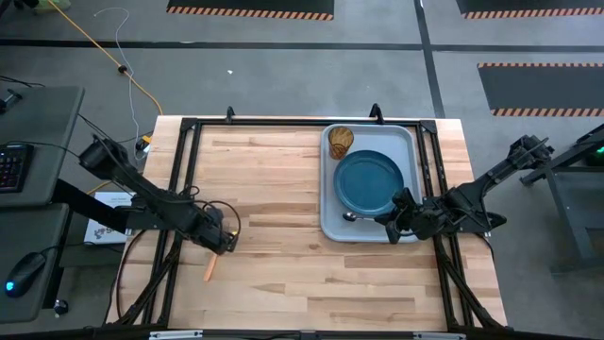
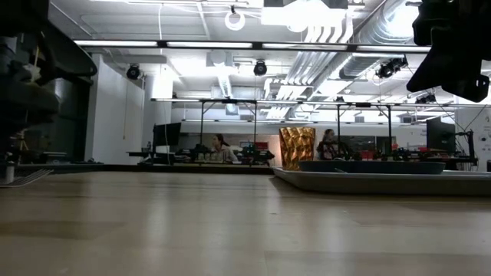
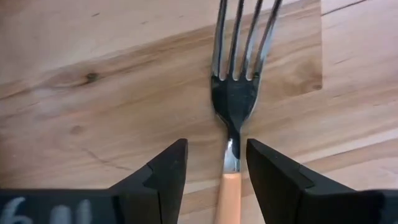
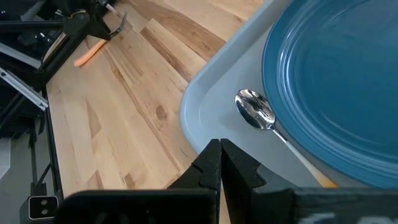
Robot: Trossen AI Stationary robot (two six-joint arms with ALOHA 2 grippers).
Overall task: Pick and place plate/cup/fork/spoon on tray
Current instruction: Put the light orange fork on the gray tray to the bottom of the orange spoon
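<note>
The orange-handled fork [image 3: 235,99] lies flat on the wooden table, tines toward the far side. It also shows in the high view [image 1: 209,269]. My left gripper [image 3: 217,168] is open just above it, one finger on each side of the fork's neck, without touching. The dark blue plate [image 1: 368,179], the amber cup [image 1: 341,142] and the spoon [image 4: 255,109] lie in the light blue-grey tray [image 1: 408,142]. The spoon's bowl rests on the tray floor beside the plate's rim. My right gripper [image 4: 219,163] is shut and empty over the tray's near edge.
The tray [image 2: 399,182] stands at the table's right half, the plate [image 2: 368,166] and cup [image 2: 297,147] on it. A black frame [image 1: 179,189] runs along the table's sides. Bare wood [image 1: 274,189] lies between fork and tray. People sit in the room behind.
</note>
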